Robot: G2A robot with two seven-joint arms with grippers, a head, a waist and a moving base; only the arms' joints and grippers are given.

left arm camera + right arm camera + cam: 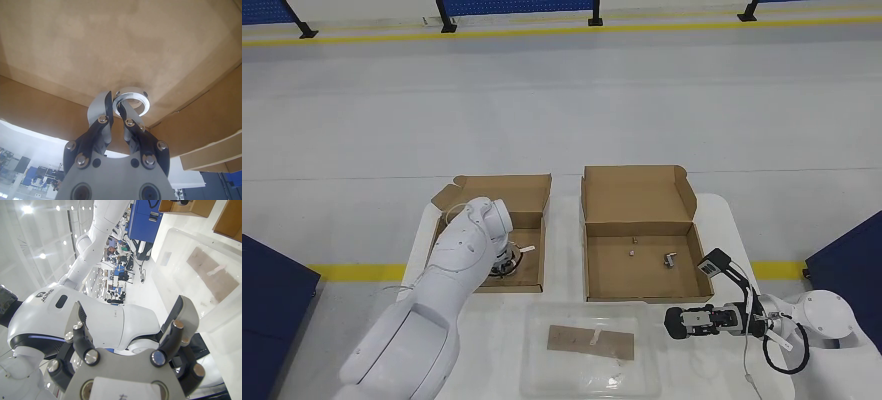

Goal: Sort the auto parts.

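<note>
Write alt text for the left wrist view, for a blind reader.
The left gripper pinches the wall of a silver metal ring, one finger inside it, one outside, within a brown cardboard box.

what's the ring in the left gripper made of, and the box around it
Ring: bare metal, likely aluminium or steel; bright machined sheen, drilled side holes. Box: brown cardboard, matte; folded creases where floor meets walls.

White table (565,262) w/ L cardboard box (517,198), R cardboard box (637,268), clear tray (533,350).
</note>
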